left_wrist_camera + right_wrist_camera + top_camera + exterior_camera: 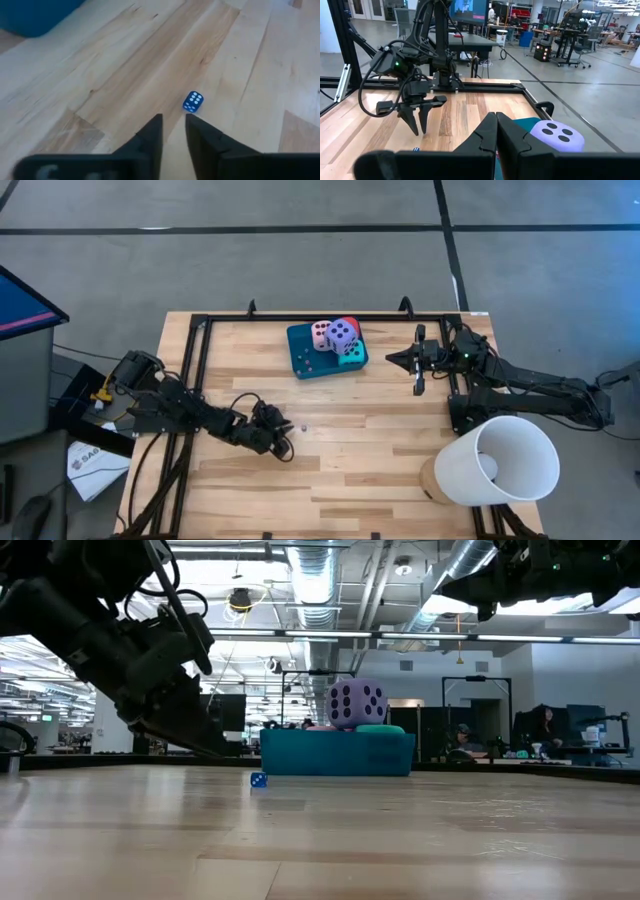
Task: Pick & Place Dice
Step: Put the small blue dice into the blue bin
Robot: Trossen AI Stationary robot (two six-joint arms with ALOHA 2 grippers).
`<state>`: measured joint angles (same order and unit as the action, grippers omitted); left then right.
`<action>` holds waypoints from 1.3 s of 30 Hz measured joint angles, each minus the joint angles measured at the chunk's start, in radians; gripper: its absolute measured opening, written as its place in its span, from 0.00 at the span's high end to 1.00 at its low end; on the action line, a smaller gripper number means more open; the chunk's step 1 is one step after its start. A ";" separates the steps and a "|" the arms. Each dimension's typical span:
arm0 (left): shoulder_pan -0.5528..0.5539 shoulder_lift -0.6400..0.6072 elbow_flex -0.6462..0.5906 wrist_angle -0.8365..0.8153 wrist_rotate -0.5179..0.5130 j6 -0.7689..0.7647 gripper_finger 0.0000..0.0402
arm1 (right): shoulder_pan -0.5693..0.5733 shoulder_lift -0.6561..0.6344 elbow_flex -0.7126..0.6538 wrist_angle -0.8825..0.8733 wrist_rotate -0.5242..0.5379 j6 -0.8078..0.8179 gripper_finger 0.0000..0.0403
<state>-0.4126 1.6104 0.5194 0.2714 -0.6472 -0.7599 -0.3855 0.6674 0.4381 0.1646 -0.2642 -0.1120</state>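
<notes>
Four large dice sit stacked together on the teal tray [305,363] at the table's far middle: purple [342,334] on top, pink [320,333], red [353,324] and turquoise [353,353]. The low view shows the purple die [357,703] above the tray wall [335,753]. My left gripper [174,124] hangs low over the table's middle, slightly open and holding nothing. A tiny blue die [193,101] lies on the wood just ahead of its fingertips. My right gripper [496,120] is shut and empty, raised to the right of the tray with the purple die [555,135] beside it.
A big white cone-shaped shade [497,462] stands at the table's near right corner, by the right arm's base. A black metal frame [200,370] runs along the left, far and right edges. Bare wood [360,450] lies between the tray and the near edge.
</notes>
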 joint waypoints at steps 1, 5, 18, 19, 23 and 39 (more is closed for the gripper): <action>0.000 0.000 0.000 -0.001 0.000 0.016 0.79 | 0.000 0.000 0.000 0.000 0.000 0.000 1.00; 0.000 0.000 0.000 -0.001 0.000 0.028 0.66 | 0.000 0.000 0.000 0.000 0.000 0.000 1.00; 0.000 0.000 0.000 0.015 0.029 0.158 0.34 | 0.000 0.000 0.000 0.000 0.000 0.000 1.00; 0.000 0.000 0.000 0.018 0.030 0.158 0.33 | 0.000 0.000 0.000 0.000 0.000 0.000 1.00; 0.000 0.000 0.000 0.027 0.039 0.155 0.33 | 0.000 0.000 0.000 0.001 0.000 0.000 1.00; 0.026 0.121 0.001 0.174 0.061 0.268 0.34 | 0.000 0.000 0.000 0.005 0.000 -0.001 1.00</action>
<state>-0.3868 1.7317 0.5201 0.4458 -0.5862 -0.4919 -0.3857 0.6675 0.4377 0.1692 -0.2642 -0.1128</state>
